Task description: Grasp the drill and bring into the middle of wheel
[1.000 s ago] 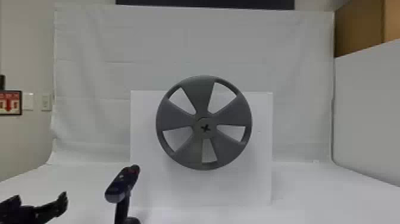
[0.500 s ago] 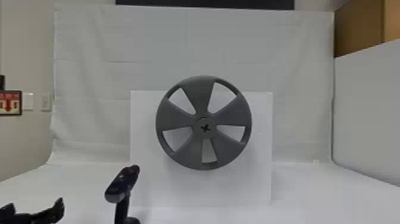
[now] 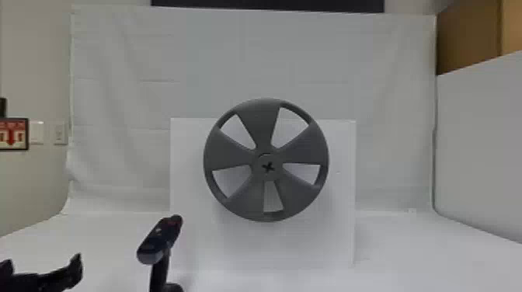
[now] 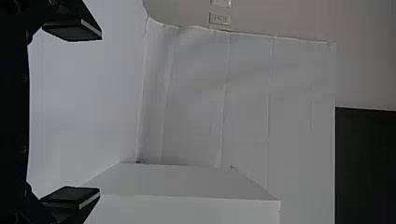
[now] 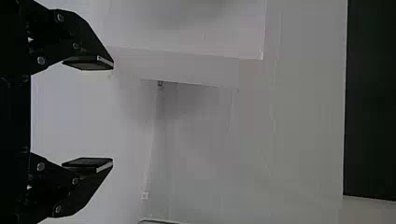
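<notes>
We count one drill (image 3: pixel 159 240) and one wheel (image 3: pixel 264 124), which has five spokes (image 3: pixel 305 149) and five openings (image 3: pixel 290 126). We see two grippers, one left gripper (image 3: pixel 42 262) and one right gripper (image 5: pixel 113 114), with two fingers (image 5: pixel 88 62) each. We also count one white box (image 3: pixel 186 198), one cloth backdrop (image 3: pixel 116 97), one sign (image 3: pixel 14 136) and two wall plates (image 3: pixel 60 133).

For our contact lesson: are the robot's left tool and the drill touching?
Apart. The head view shows white surface between the left tool and the drill.
</notes>
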`<act>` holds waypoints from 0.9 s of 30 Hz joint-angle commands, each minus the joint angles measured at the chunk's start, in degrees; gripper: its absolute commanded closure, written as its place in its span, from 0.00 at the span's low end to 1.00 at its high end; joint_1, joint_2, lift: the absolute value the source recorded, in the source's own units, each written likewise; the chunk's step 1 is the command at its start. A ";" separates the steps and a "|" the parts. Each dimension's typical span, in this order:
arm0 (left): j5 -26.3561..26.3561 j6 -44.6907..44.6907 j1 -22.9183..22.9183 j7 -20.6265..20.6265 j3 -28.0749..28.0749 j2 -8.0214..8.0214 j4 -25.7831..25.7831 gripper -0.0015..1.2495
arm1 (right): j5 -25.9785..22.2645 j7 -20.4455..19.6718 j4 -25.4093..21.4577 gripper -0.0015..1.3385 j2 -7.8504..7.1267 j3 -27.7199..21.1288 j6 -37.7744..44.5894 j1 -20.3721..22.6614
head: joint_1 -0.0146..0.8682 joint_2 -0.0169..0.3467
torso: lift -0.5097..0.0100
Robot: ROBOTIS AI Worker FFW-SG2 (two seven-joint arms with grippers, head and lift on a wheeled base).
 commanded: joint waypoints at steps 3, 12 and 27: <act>-2.86 1.71 0.73 1.29 -3.89 0.16 -2.17 0.09 | -2.00 0.00 0.00 0.39 -1.77 -0.93 1.05 1.40 | 0.02 0.05 | 0.20; -1.98 5.93 0.73 1.29 -3.80 0.77 -3.49 0.09 | -0.16 0.00 0.00 0.39 0.34 -1.99 1.05 0.78 | 0.02 0.05 | 0.20; -0.49 8.22 0.29 1.20 -4.50 2.18 -4.10 0.08 | -1.30 0.00 0.35 0.39 -0.89 -2.43 2.37 1.40 | 0.02 0.05 | 0.20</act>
